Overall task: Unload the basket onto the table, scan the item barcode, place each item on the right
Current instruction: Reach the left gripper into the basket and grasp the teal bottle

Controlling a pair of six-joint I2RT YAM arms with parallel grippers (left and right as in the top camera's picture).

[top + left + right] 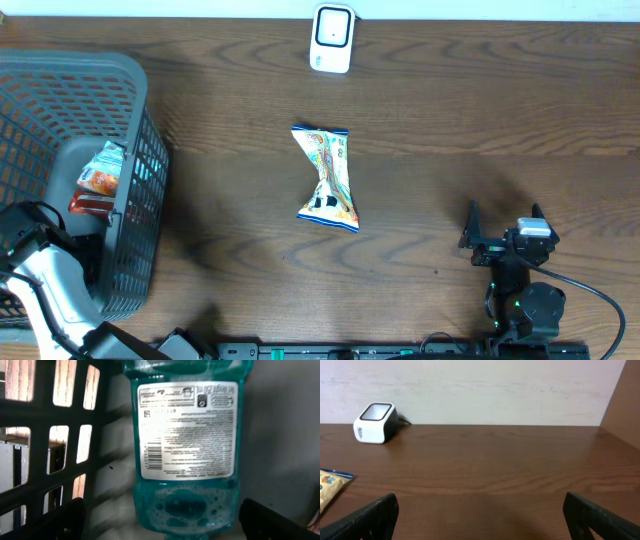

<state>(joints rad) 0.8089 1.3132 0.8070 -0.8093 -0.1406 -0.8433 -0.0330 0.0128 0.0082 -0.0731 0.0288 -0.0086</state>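
left gripper (162,521) wide open, empty, poised over teal plastic bottle (185,425) lying in grey mesh basket (140,200) at bench (450,120) left, presumably for pickup toward white scanner (331,38) far centre; right gripper (481,520) fully open, empty, parked near right.

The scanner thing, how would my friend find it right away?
Look at the brown wooden table, along its far edge near the middle. The scanner stands there alone: a small white box with a dark-rimmed window, unlike the colourful snack bag lying mid-table.
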